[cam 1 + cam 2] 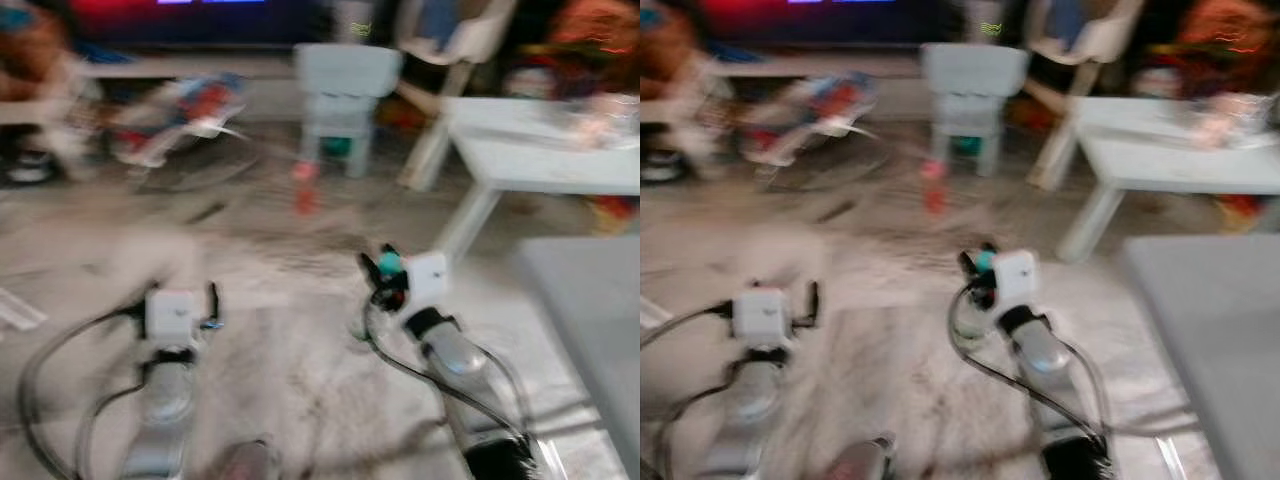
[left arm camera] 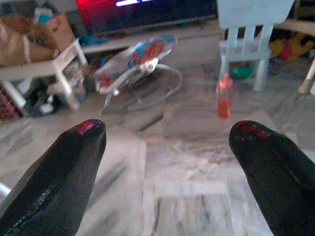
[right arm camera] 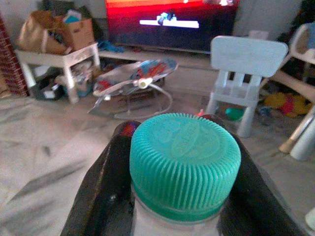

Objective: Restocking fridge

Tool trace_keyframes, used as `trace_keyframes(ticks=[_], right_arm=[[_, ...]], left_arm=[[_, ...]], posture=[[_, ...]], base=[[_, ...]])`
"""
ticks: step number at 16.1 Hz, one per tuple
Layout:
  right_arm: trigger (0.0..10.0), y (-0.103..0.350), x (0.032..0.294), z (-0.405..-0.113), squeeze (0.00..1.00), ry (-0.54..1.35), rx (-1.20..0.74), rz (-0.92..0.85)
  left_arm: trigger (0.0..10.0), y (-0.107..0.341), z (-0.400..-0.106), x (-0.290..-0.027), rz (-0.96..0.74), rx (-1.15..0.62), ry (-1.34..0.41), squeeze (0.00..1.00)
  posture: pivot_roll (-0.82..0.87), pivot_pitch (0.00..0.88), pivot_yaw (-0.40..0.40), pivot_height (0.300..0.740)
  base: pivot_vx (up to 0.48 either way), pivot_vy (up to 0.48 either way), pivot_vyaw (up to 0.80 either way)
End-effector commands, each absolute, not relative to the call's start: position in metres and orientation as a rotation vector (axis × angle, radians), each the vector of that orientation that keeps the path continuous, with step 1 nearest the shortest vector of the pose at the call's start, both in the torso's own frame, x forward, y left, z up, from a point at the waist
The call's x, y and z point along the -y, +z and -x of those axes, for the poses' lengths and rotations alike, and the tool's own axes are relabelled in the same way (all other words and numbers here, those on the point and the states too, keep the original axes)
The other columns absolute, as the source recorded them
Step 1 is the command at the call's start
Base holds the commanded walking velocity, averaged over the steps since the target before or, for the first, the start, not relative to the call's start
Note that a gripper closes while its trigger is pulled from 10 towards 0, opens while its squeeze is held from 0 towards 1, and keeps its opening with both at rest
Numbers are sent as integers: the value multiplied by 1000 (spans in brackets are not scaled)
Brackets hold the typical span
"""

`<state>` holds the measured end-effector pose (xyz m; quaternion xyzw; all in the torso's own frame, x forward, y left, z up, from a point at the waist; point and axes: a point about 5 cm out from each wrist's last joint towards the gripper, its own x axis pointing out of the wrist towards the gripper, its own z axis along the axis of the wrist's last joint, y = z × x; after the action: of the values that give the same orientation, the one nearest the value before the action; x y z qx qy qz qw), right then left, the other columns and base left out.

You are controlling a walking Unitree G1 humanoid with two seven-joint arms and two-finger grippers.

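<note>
**Bottle in hand, fridge nowhere near yet**

Marble floor (image 1: 270,300) runs ahead of me into a cluttered living room, and I take the small pale blue chair (image 1: 343,95) as my landmark. My right gripper (image 3: 179,147) is clamped on a bottle (image 3: 184,164) with a ribbed green cap, carried low, well short of the chair. My left gripper (image 2: 167,147) has its fingers spread wide with nothing between them. Just in front of the chair a red bottle (image 2: 224,96) stands on the floor; to the chair's left lies a baby bouncer (image 2: 138,64), to its right a white table (image 1: 540,150).

I judge the task barely begun: one item picked up, nothing stocked. Both head views are blurred, the bottle's body is hidden behind its cap, and I can't read any label.
</note>
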<state>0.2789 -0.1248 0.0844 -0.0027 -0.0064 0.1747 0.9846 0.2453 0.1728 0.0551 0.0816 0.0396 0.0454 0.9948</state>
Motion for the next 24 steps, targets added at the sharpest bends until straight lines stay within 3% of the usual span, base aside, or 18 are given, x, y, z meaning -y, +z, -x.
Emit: trace_keyframes(ticks=[1,4,9,15,19,24], right_arm=[[10000,85,130,-279,0,319,31,10],[10000,83,138,-279,0,232,44,8],[10000,73,147,-274,0,165,26,42],[10000,75,155,-275,0,127,40,53],[10000,70,174,-261,0,13,28,46],[10000,66,175,-262,0,18,3,48]], left_arm=[[10000,55,-247,-177,-181,-88,90,0],[10000,56,-258,-167,-201,-99,-24,0],[10000,62,-270,-154,-346,-58,-138,0],[10000,49,-250,-162,-308,-96,-93,0],[10000,44,-230,-192,-239,-115,139,0],[10000,38,-220,-190,-243,-153,89,0]], posture=[[162,50,-45,740],[129,44,24,740],[119,32,33,740],[154,60,-18,740],[161,40,-35,740],[180,69,-59,740]], base=[[0,0,794],[0,0,794],[0,0,794],[0,0,794],[0,0,791],[0,0,250]])
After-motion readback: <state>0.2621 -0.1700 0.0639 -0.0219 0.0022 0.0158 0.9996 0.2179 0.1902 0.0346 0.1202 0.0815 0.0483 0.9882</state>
